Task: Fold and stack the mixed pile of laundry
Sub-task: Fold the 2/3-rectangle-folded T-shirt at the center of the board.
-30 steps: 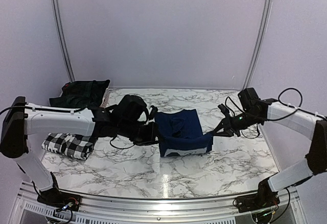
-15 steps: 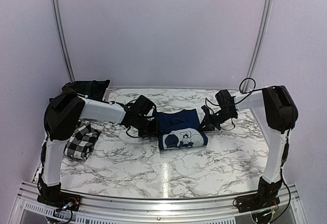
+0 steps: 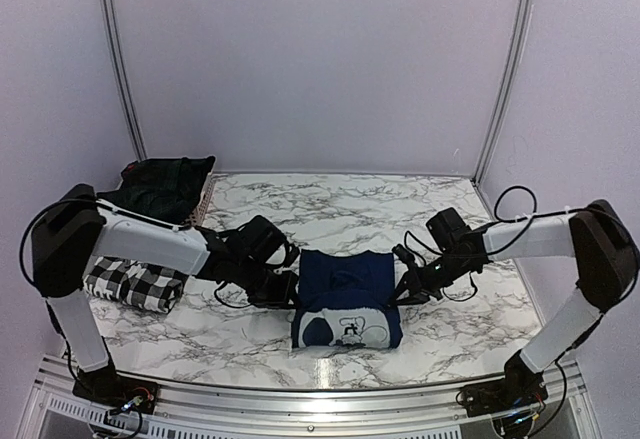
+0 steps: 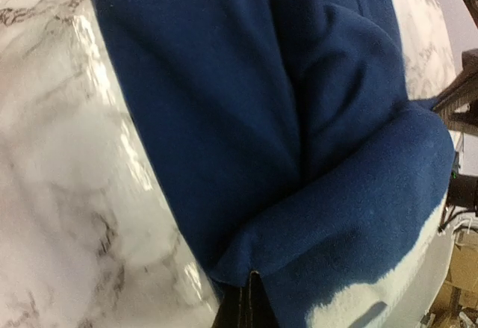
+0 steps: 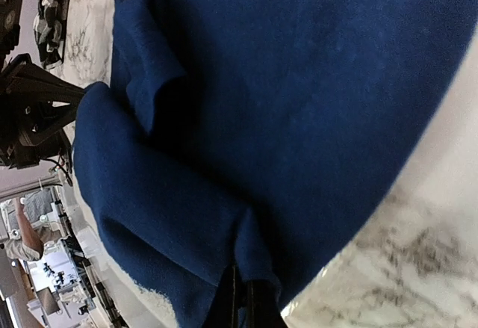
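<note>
Marble table [image 3: 480, 319] under lilac walls is carrying three garments, one of each kind. I'm seeing the navy T-shirt [image 3: 345, 279] lying at the centre near the front edge, its length running far to near, the white-printed end turned up toward the arm bases. Both claws are pinching it: the left gripper [image 3: 290, 297] on its left edge, the right gripper [image 3: 400, 294] on its right. The check shirt [image 3: 135, 284] is lying folded at the left. The dark garment [image 3: 160, 184] is sitting heaped in the far-left corner; I cannot tell whether a basket is holding it.
</note>
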You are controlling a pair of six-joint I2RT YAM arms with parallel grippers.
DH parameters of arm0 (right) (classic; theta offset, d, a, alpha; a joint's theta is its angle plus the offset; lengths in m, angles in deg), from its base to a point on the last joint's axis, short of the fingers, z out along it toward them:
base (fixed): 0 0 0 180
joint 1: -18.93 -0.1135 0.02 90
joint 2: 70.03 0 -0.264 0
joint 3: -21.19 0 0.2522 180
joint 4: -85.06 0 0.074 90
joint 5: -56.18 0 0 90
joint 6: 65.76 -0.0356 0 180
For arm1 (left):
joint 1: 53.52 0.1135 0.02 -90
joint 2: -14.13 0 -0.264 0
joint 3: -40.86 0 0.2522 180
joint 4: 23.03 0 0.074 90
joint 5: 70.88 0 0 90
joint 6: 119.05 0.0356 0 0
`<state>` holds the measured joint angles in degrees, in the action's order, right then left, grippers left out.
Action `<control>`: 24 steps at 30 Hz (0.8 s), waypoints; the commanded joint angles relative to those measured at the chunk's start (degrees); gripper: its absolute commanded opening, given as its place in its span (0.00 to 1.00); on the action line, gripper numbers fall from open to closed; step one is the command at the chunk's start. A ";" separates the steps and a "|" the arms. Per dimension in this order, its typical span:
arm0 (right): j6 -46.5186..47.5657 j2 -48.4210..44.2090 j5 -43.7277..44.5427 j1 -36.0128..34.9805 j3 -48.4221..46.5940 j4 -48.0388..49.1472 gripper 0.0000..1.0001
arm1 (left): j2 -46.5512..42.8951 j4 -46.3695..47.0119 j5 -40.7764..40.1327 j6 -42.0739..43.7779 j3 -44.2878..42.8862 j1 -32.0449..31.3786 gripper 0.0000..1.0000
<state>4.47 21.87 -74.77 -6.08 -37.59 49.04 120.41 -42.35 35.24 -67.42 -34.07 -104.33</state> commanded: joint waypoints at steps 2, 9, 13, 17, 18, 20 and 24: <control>-1.52 -13.44 0.41 -0.16 1.27 -7.31 0.00 | -11.67 -3.08 0.71 -1.24 4.09 -1.69 0.00; 0.63 -15.35 2.36 0.07 -4.23 -12.84 0.00 | -13.92 -7.39 -1.31 1.39 -0.68 -1.20 0.00; 2.14 -12.97 3.19 1.08 -9.06 -14.32 0.00 | -12.23 -8.50 -0.74 3.38 -4.21 0.71 0.00; 3.69 -9.94 2.63 3.78 -12.55 -15.72 0.00 | -9.50 -9.40 0.90 5.48 -8.68 3.20 0.00; 4.25 -9.09 2.41 4.43 -13.17 -15.72 0.00 | -8.62 -9.93 0.93 6.10 -9.83 3.67 0.00; 5.11 -7.08 2.20 5.74 -14.50 -15.50 0.00 | -6.61 -10.44 1.79 7.02 -12.09 4.72 0.00; 5.68 -2.47 2.15 8.17 -18.20 -14.56 0.00 | -1.96 -10.87 2.84 8.68 -16.77 6.88 0.00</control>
<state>8.23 15.84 -72.93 -0.20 -51.38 34.31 114.57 -50.68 36.47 -61.91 -46.81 -99.13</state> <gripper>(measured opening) 0.004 0.005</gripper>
